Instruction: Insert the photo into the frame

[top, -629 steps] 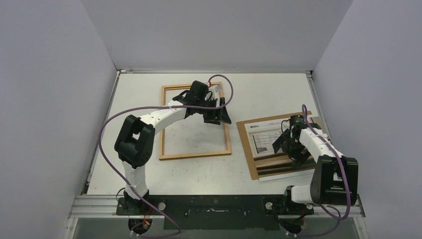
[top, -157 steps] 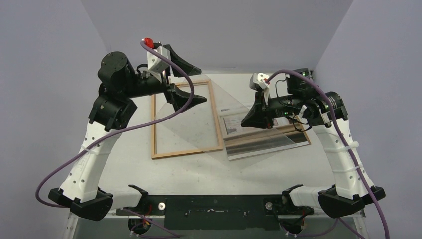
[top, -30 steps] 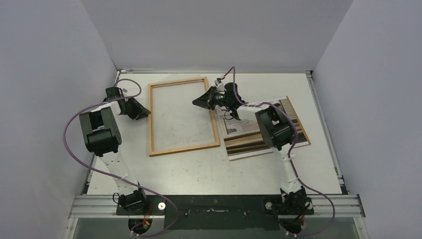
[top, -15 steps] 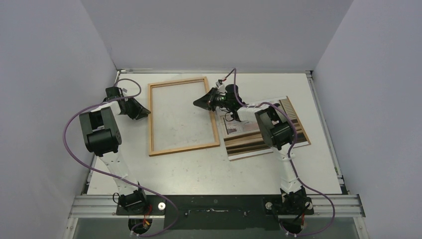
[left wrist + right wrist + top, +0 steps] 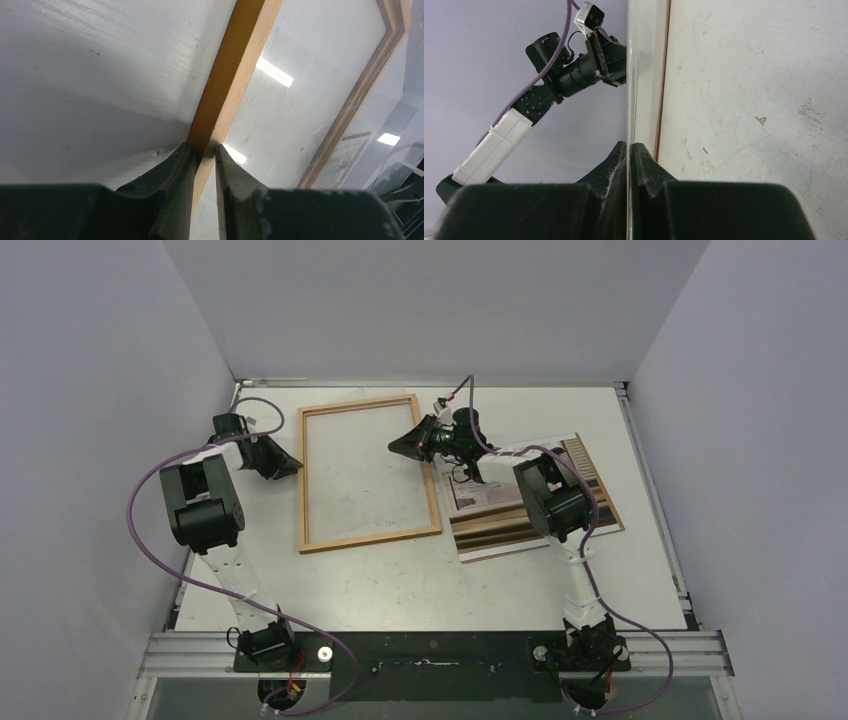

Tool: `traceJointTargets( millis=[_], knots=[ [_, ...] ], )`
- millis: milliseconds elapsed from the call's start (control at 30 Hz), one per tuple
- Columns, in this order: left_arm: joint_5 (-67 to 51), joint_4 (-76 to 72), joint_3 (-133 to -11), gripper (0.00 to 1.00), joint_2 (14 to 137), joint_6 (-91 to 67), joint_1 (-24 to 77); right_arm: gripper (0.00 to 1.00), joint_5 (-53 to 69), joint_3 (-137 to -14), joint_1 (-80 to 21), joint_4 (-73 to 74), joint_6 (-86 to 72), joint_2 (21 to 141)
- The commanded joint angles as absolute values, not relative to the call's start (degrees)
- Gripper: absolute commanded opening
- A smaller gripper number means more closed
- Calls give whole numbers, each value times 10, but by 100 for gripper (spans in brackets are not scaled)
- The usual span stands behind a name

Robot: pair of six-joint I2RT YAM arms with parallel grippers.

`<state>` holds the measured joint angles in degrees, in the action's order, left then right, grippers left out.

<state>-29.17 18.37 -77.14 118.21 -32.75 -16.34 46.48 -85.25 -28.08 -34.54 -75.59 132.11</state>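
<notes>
The frame (image 5: 370, 534) lies flat on the tabletop (image 5: 400, 585), left of centre: a thin rectangle of orange-brown wood. A clear pane (image 5: 300, 100) is held over it, its right side raised, catching glints of the ceiling lights. The left gripper (image 5: 293, 466) is low at the frame's left rail (image 5: 235, 75), and its fingers (image 5: 175, 170) pinch that rail from both sides. The right gripper (image 5: 395, 446) is above the right rail. Its fingers (image 5: 616, 155) are closed on the pane's edge and hold it. The photo (image 5: 478, 492) lies face up just right of the frame, pale above and brown-striped below, partly under the right arm.
</notes>
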Motion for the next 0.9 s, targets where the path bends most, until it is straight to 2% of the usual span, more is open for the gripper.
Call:
traceJointTargets(
  millis=[0, 267, 867],
  knots=[
    [-274, 199, -782, 18, 1207, -318, -150, 0, 479, -861, -290, -386, -743, 1265],
    [-273, 205, -785, 17, 1210, -315, -149, 0, 482, -862, -288, -425, -769, 1261],
    [-270, 217, -791, 15, 1215, -308, -149, 0, 466, -880, -286, -356, -733, 1271]
  ],
)
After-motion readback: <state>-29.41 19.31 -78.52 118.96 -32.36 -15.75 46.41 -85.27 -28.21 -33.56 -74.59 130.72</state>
